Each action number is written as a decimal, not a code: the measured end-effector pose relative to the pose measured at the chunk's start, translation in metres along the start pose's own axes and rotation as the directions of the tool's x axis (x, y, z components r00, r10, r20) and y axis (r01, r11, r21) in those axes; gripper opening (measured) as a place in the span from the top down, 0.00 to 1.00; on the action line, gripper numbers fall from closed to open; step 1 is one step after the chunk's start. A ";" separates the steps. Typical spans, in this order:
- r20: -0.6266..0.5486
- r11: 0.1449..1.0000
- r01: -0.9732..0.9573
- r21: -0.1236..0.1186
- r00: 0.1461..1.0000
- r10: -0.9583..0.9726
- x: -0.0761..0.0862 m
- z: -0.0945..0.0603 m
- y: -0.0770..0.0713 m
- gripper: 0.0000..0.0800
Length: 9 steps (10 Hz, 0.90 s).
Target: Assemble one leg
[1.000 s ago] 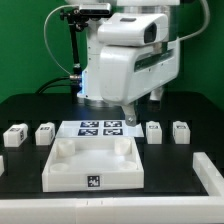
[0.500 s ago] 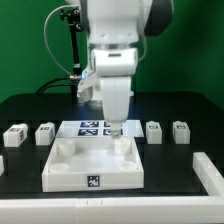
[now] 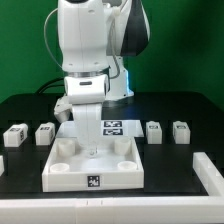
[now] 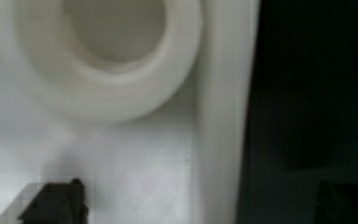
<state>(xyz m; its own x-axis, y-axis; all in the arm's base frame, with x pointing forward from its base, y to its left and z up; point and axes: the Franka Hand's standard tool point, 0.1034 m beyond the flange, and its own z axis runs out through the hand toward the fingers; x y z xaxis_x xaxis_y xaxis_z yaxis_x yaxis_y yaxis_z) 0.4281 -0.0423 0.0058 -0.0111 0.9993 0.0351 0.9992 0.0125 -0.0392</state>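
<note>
Four white legs stand on the black table, two at the exterior view's left (image 3: 15,135) (image 3: 45,132) and two at its right (image 3: 154,131) (image 3: 180,131), each with a marker on its face. My gripper (image 3: 93,150) hangs low over the large white square panel (image 3: 70,176), near its back middle, away from every leg. In the wrist view the gripper (image 4: 202,205) is open and empty. One fingertip (image 4: 55,203) is over the panel (image 4: 140,140) and the other is over the dark table beside the panel's edge. A round corner socket (image 4: 87,50) shows at that view's upper left.
The marker board (image 3: 116,127) lies behind the panel, partly hidden by the arm. The arm's large white body stands above the panel's left half. A white object (image 3: 212,170) sits at the exterior view's front right edge. Cables hang at the back left.
The arm has swung from the exterior view's right to its left. The gripper has moved from above the marker board down over the panel. The legs have not moved.
</note>
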 end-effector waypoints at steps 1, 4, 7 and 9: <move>0.000 1.000 0.000 0.001 1.000 0.000 0.000 0.000 0.000 0.37; 0.000 1.000 0.000 0.001 1.000 0.000 0.000 0.001 0.000 0.71; 0.000 1.000 -0.001 -0.001 1.000 0.001 0.000 0.000 0.000 0.93; 0.000 1.000 -0.001 -0.001 1.000 0.001 0.000 0.000 0.000 0.93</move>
<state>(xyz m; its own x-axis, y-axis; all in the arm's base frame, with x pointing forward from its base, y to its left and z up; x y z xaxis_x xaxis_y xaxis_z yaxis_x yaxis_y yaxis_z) 0.4285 -0.0427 0.0056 -0.0099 0.9993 0.0349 0.9992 0.0112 -0.0380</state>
